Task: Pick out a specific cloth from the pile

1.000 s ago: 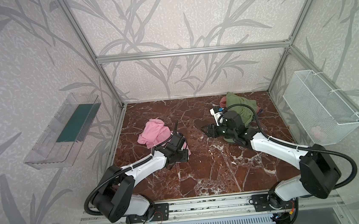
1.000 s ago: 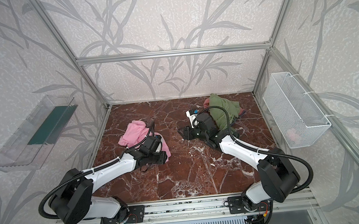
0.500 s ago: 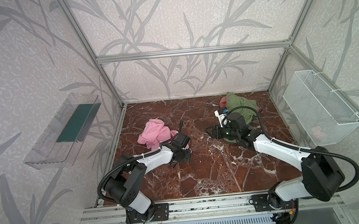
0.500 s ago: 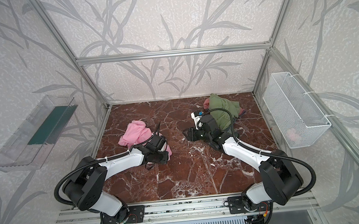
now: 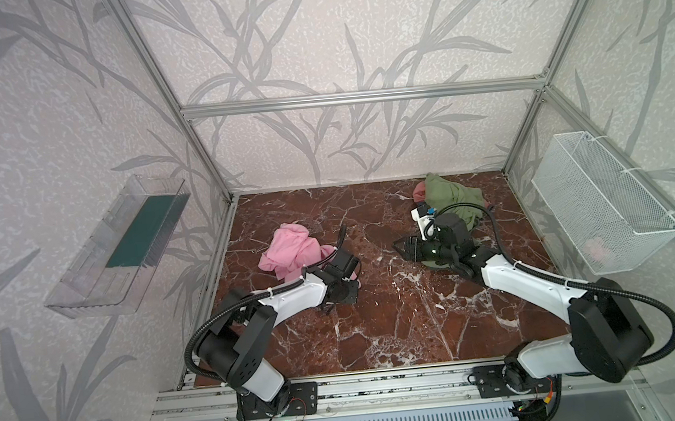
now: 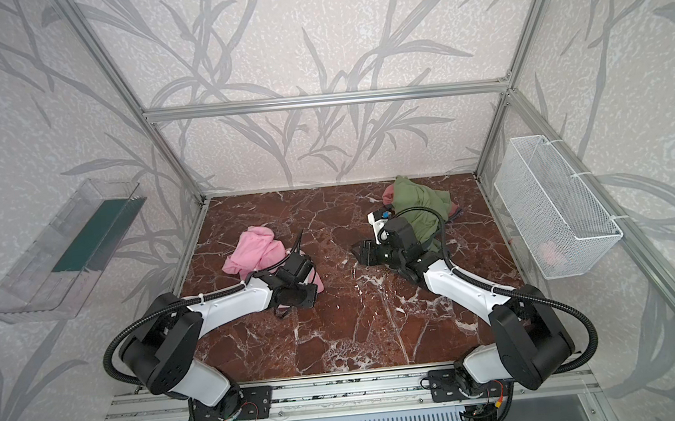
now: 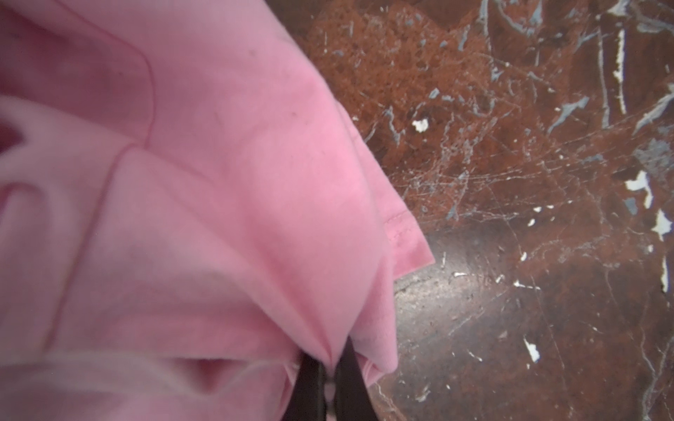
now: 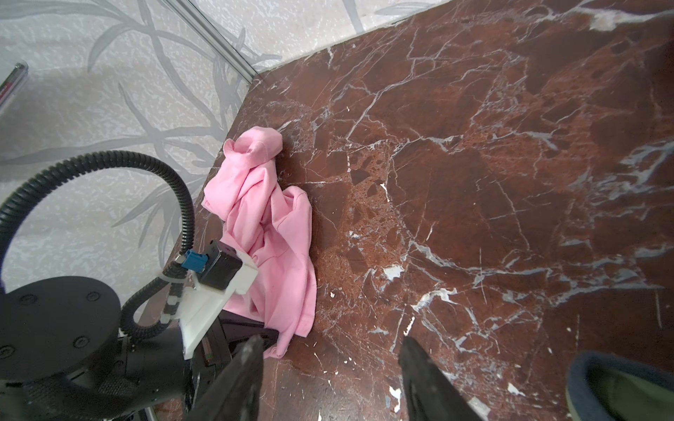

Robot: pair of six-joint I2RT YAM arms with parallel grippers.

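The left hand (image 7: 329, 375) is pressed together on a fold of the cloth (image 5: 289, 251), pinching it close to its near, hemmed corner; in the left wrist view the pink fabric gathers to a point between the two dark fingers. The cloth lies on the left part of the tabletop (image 5: 379, 320), well apart from the pile (image 5: 451, 197) of green and salmon-red pieces at the back right. In both top views its long axis runs on a diagonal, from a bunched lump at the far left down to the near end at the left hand, so nearly all of the fabric lies beyond the hand, away from the arm's base. The right hand (image 8: 330, 342) hangs spread and empty just in front of the pile, pointing across bare tabletop toward the cloth. The left arm is plainly the nearer. A lift would likely trail the cloth lengthwise beneath the pinch.
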